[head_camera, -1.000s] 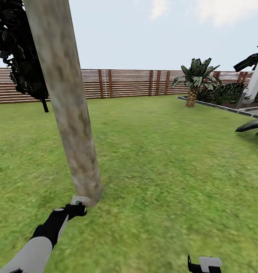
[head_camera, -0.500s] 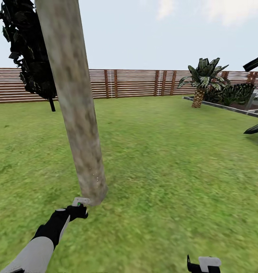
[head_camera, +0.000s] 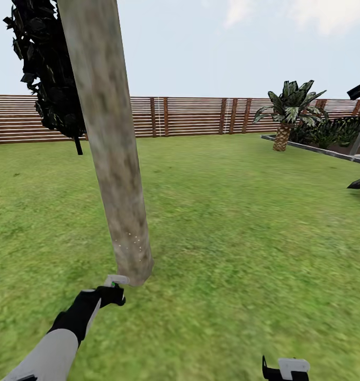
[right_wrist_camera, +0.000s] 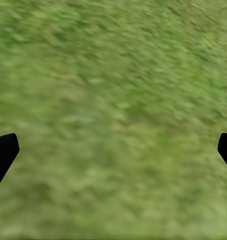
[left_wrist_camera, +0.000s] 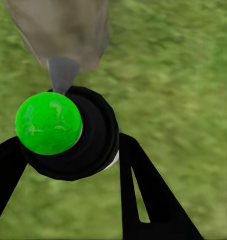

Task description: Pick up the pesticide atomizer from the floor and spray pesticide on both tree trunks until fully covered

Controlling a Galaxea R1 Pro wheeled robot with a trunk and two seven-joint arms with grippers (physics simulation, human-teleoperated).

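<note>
A thick mottled grey-tan tree trunk [head_camera: 114,159] rises from the grass floor [head_camera: 238,227] at the left of the head view. My left gripper [head_camera: 112,294] is low at its base, shut on the pesticide atomizer [head_camera: 115,280]. In the left wrist view the atomizer [left_wrist_camera: 58,125] has a black round body, a bright green knob and a grey nozzle aimed at the trunk [left_wrist_camera: 63,25], with my left gripper [left_wrist_camera: 68,155] clamped around it. Tiny white specks of pesticide [head_camera: 131,242] dot the lower trunk. My right gripper [head_camera: 284,370] hangs open over grass, its fingertips [right_wrist_camera: 4,150] far apart.
A brown slat fence [head_camera: 201,115] closes the lawn at the back. A dark narrow tree [head_camera: 53,79] stands behind the trunk. A short palm [head_camera: 286,114] and a grey-edged planting bed [head_camera: 317,149] lie at the far right. Open grass spreads to the right.
The whole picture has slid to the right, so the camera has turned a little. More white specks now show on the lower trunk. My left gripper stays at the trunk's base.
</note>
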